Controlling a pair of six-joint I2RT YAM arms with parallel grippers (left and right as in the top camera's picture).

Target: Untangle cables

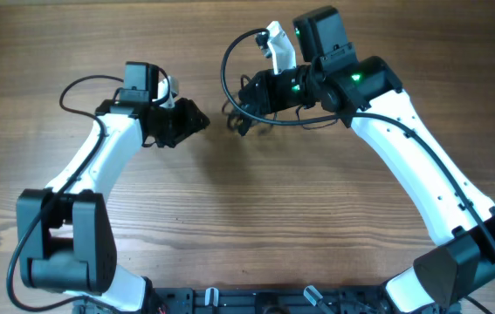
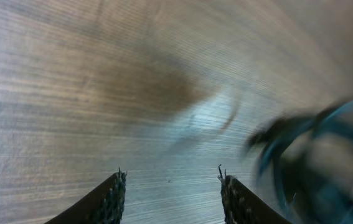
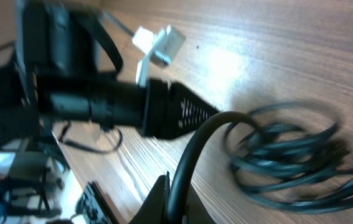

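Trailing from right jaws, coiled cables (image 3: 269, 165)

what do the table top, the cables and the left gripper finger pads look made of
Table top: seems wood or wood-look laminate, matte brown with long grain lines.
Cables: thin black cords, likely rubber or plastic sheathed, faint sheen on the loops.
Finger pads of the left gripper: dark, rough knurled faces, perhaps rubber or plastic; hard to say.

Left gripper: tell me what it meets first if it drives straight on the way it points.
Probably the bare table: the left gripper is open, and its wrist view shows only wood ahead of it. The blurred cables lie to the right of that line, though depth is unclear.
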